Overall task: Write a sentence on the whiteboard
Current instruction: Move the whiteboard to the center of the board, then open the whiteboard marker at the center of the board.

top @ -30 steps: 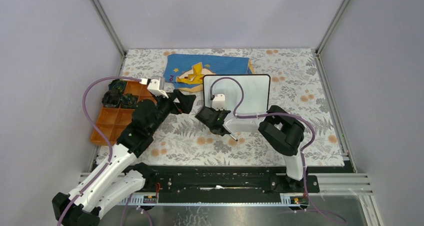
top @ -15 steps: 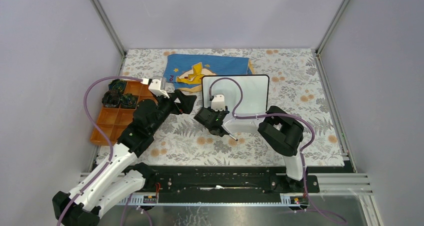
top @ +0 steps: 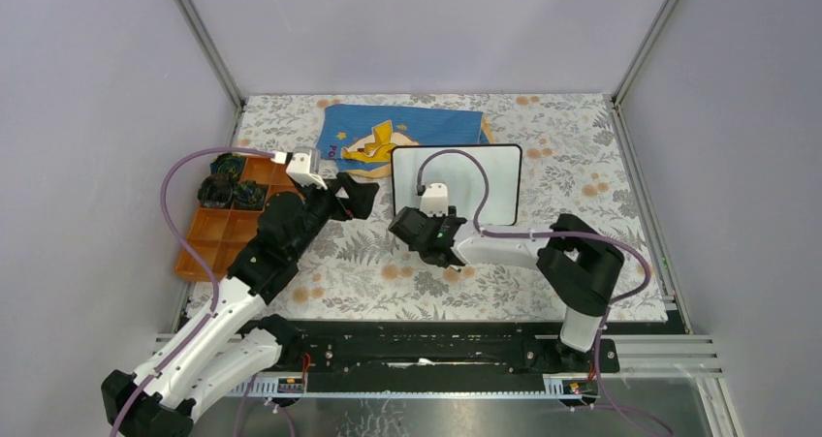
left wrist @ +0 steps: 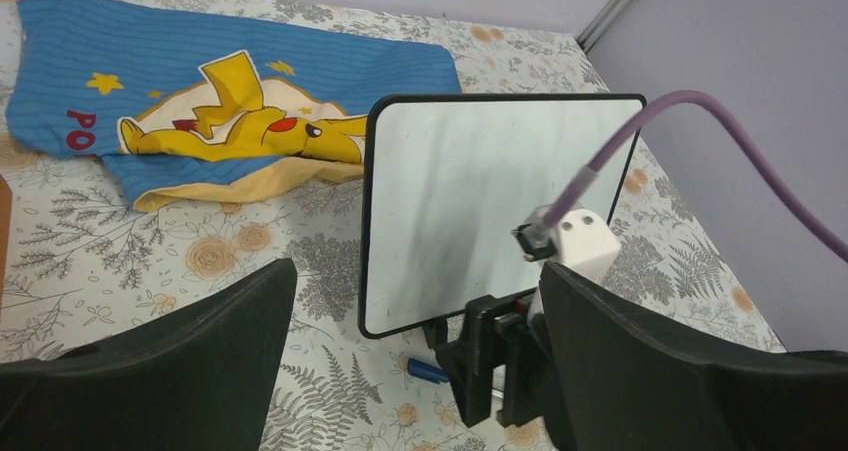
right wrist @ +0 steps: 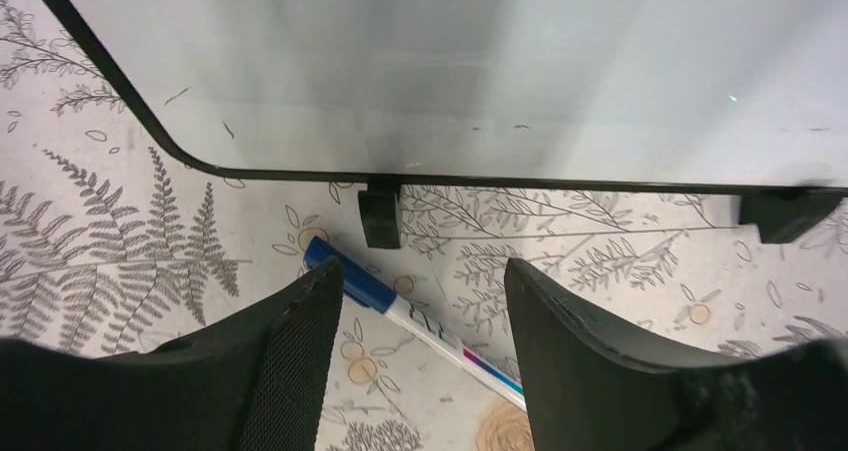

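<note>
just near of the whiteboard (top: 499,185), which stands on its feet at mid-table, the right claw (right wrist: 420,269) has spread its fingers. the marker (right wrist: 400,316) it pinched a second ago now lies loose on the flowered mat (top: 359,272) between them. that reads as the pen being put down, yet no sentence shows: the board looks blank but for faint grey smears. the left claw (left wrist: 417,269) hangs wide apart, empty. from above, the right wrist hides the marker, and up close one end runs under a finger.

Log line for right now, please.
right gripper: open, over marker | marker: flat on tablecloth by whiteboard foot | left gripper: open, empty | whiteboard: no writing visible
</note>
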{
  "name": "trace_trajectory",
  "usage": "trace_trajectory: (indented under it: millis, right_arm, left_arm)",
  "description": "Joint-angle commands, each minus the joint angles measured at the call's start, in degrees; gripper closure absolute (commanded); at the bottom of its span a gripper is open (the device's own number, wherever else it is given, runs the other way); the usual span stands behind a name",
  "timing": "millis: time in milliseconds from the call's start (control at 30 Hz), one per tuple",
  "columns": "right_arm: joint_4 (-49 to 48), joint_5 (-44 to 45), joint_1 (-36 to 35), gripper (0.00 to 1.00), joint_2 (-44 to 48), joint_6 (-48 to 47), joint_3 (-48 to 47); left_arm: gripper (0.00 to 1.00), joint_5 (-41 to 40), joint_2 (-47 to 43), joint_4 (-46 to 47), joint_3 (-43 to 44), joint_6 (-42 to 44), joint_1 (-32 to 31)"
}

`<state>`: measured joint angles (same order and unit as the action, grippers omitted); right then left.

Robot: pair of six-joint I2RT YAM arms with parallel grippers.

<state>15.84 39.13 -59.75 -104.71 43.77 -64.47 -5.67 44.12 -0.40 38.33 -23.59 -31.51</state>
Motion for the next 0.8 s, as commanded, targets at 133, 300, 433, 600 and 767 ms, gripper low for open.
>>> trace_trajectory:
  millis: [133, 300, 433, 600, 767]
  right_arm:
    - [-3.91, -2.48, -0.72, 0.31, 17.95, -5.95, 9.22]
    - [-10.37, -7.90, -0.72, 0.34, 29.25, -20.59, 18.32]
    - [-14.80, -17.06, -0.64, 0.31, 36.02, -27.15, 24.59]
    - [-9.77, -24.56, 0.46, 0.26, 33.84, -29.94, 22.47]
    - [-9.25, -30.18, 2.58, 0.28, 26.02, -30.23, 19.60]
  left_arm:
    - [0.01, -3.50, -1.55, 1.35, 0.53, 1.60, -0.40]
    - [0.01, -4.31, -2.59, 1.84, 0.22, 1.53, -0.38]
    - [0.01, -5.17, -3.43, 2.70, -0.06, 0.56, -0.40]
    - [0.01, -7.90, -6.70, 7.94, -4.06, -3.24, -0.40]
    - [0.01, -9.35, -8.95, 11.11, -7.36, -2.35, -0.40]
